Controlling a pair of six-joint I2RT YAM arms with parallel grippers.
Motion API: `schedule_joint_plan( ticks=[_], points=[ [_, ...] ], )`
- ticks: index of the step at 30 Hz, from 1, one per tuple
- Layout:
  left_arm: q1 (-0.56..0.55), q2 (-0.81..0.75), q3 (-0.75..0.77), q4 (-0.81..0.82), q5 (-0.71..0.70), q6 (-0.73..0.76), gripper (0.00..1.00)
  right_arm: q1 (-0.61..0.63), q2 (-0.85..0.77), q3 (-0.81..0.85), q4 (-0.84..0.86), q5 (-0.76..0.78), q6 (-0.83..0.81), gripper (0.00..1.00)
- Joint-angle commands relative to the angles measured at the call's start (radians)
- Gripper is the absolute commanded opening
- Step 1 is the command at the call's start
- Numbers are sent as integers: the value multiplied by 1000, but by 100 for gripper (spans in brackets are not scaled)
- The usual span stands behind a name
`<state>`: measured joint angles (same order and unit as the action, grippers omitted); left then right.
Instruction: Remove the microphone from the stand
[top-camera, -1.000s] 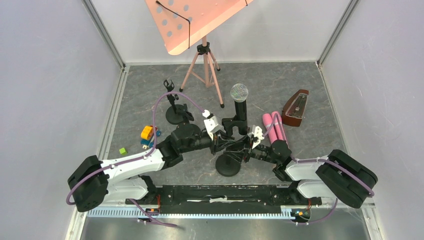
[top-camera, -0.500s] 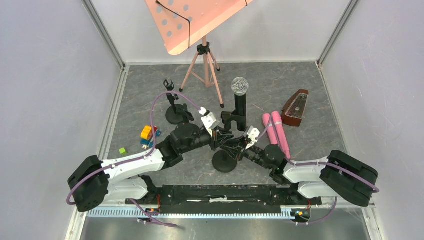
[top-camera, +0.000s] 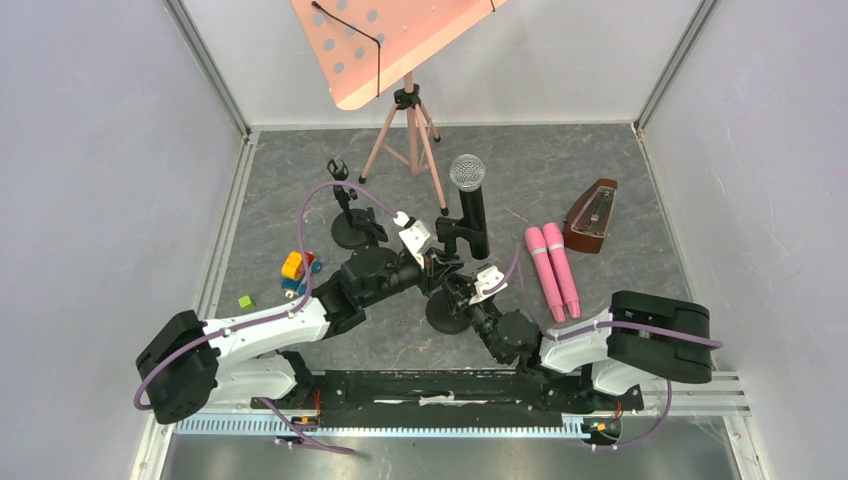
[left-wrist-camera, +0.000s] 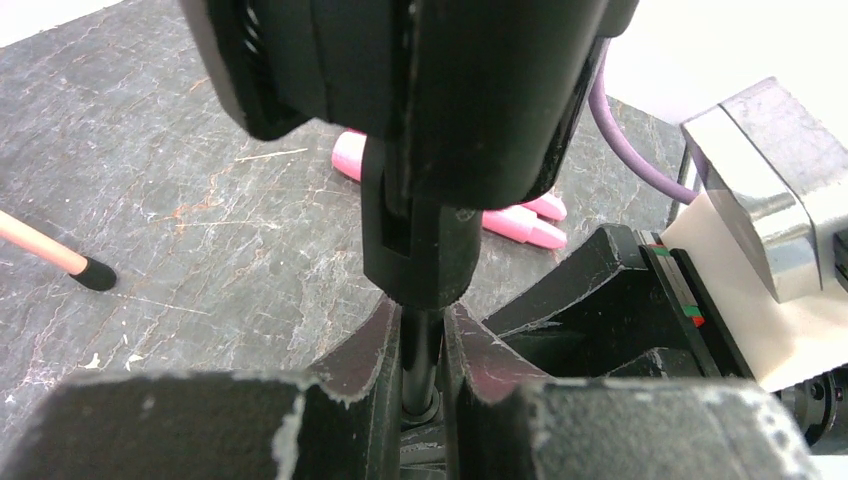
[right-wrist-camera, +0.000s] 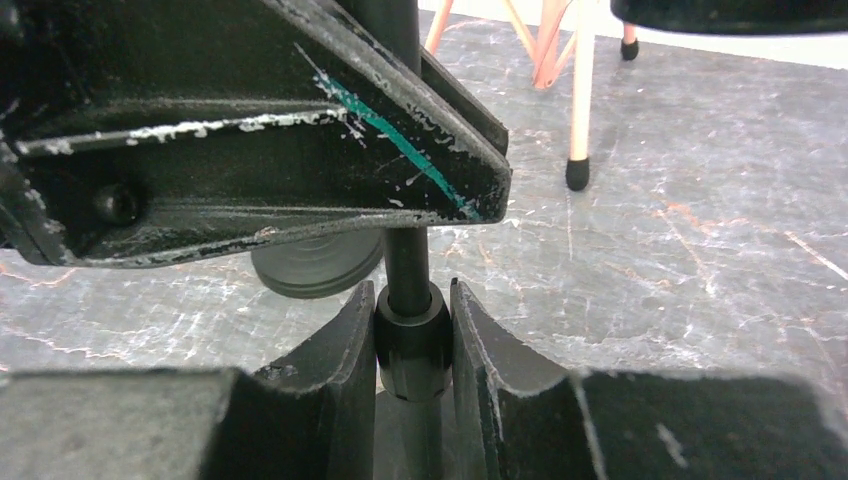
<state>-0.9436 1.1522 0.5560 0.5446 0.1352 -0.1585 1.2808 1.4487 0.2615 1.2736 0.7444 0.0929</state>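
Observation:
The microphone (top-camera: 468, 205), black with a silver mesh head, sits in the clip of its black stand (top-camera: 447, 312), which has a round base. My left gripper (top-camera: 437, 268) is shut on the thin stand pole (left-wrist-camera: 422, 355) just under the clip (left-wrist-camera: 418, 250). The microphone body (left-wrist-camera: 400, 80) fills the top of the left wrist view. My right gripper (top-camera: 462, 290) is shut lower on the pole, its fingers (right-wrist-camera: 350, 340) pressing both sides of the stand's collar (right-wrist-camera: 412, 345). The left gripper's body (right-wrist-camera: 250, 150) hangs over it.
A pink music stand (top-camera: 405, 120) on a tripod stands behind. A second small black stand (top-camera: 350, 225) is at the left, with toy blocks (top-camera: 295, 268) and a green cube (top-camera: 245, 301) beside it. Two pink sticks (top-camera: 550, 270) and a brown metronome (top-camera: 590, 215) lie to the right.
The right arm swung left and its gripper closed on the stand's collar. The stand and microphone shifted left and a little farther back. The left gripper kept its hold.

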Motion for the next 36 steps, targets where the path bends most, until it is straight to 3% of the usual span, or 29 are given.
schedule_joint_plan(
  ticks=[1,4,7,11,17,21,25,30,36],
  points=[
    [-14,-31,16,37,42,-27,2,-20,37,-11,174,235,-121,2],
    [-14,-37,10,35,42,-24,2,-23,23,-28,188,101,-174,10],
    [-13,-38,10,33,50,-22,2,-53,-28,-24,81,-47,-141,26],
    [-14,-38,8,32,55,-23,2,-132,-102,-29,-59,-297,-73,38],
    [-14,-34,10,34,55,-26,2,-275,-167,-81,-117,-636,2,67],
    [-13,-28,13,36,55,-30,2,-348,-167,-106,-132,-816,10,68],
    [-13,-21,15,39,58,-23,2,-387,-156,-159,-9,-970,15,66],
    [-14,-3,35,33,100,-21,2,-416,-146,-201,106,-983,53,60],
    [-13,9,47,34,112,-23,2,-431,-142,-240,253,-920,125,59]
  ],
)
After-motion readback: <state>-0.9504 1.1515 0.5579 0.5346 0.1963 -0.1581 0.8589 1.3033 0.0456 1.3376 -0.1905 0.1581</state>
